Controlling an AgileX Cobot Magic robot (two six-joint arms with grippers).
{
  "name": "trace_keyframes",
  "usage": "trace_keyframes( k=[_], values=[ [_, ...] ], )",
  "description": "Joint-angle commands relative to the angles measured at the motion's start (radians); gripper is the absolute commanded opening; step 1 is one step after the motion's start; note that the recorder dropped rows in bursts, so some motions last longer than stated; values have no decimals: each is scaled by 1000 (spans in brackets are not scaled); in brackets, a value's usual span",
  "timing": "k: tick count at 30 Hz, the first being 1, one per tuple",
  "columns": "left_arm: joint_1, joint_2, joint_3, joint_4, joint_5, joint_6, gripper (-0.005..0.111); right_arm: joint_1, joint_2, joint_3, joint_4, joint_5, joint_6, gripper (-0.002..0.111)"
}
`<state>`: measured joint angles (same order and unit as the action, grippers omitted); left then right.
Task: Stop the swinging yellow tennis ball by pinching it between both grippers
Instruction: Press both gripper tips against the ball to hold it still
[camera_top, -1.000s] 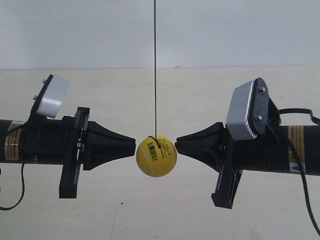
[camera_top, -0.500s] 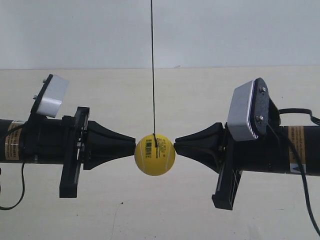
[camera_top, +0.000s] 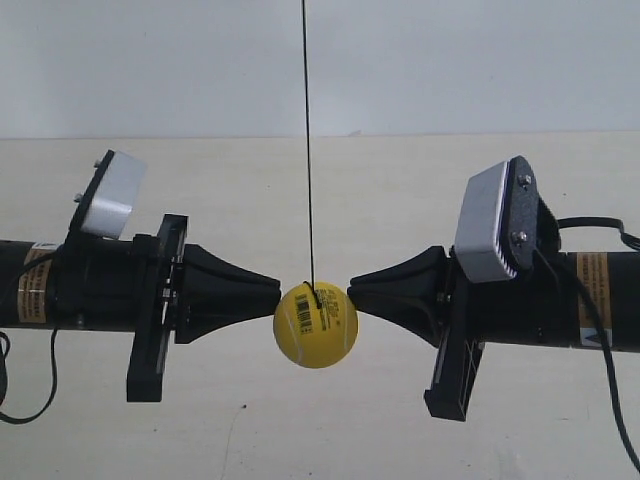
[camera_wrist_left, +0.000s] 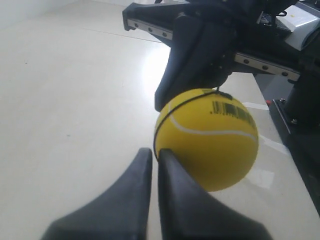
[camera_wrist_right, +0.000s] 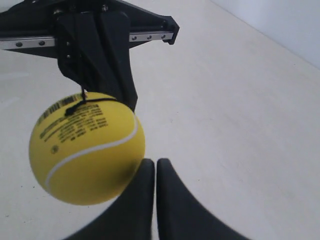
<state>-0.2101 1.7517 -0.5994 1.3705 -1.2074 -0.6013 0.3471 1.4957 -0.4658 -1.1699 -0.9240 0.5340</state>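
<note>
In the exterior view, the yellow tennis ball (camera_top: 316, 325) is seen hanging on a black string (camera_top: 307, 150) above the desk (camera_top: 250, 430). It hangs between the tool at the exterior view's left (camera_top: 276, 292) and the tool at the exterior view's right (camera_top: 352, 290). The two wedges are aimed at each other along one level line. The ball's middle lies below that line, so only its upper shoulders are faced by the tips (the tip at the view's right looks the nearer; contact cannot be confirmed).

In the left wrist view, the left tool (camera_wrist_left: 151, 152) is shown narrow, its fingers drawn to a slit with nothing held. The ball (camera_wrist_left: 210, 137) lies off-axis against the tip, apparently touching it.

In the right wrist view, the right tool (camera_wrist_right: 150, 162) is likewise drawn to a slit and empty, with the ball (camera_wrist_right: 87, 147) close beside its tip and off-axis. A firm pinch is judged to need both tips lowered toward the ball's middle, lest the ball be squeezed downward and out.
</note>
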Motion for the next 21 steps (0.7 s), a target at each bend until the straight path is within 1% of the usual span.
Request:
trace_keyframes(
  k=[1,21],
  values=[
    [-8,0,-3,-15,-11,4,5,1,-8,-5,-4,-13,0,0],
    [-8,0,-3,-15,9,4,5,1,-8,-5,-5,-11,0,0]
  ],
)
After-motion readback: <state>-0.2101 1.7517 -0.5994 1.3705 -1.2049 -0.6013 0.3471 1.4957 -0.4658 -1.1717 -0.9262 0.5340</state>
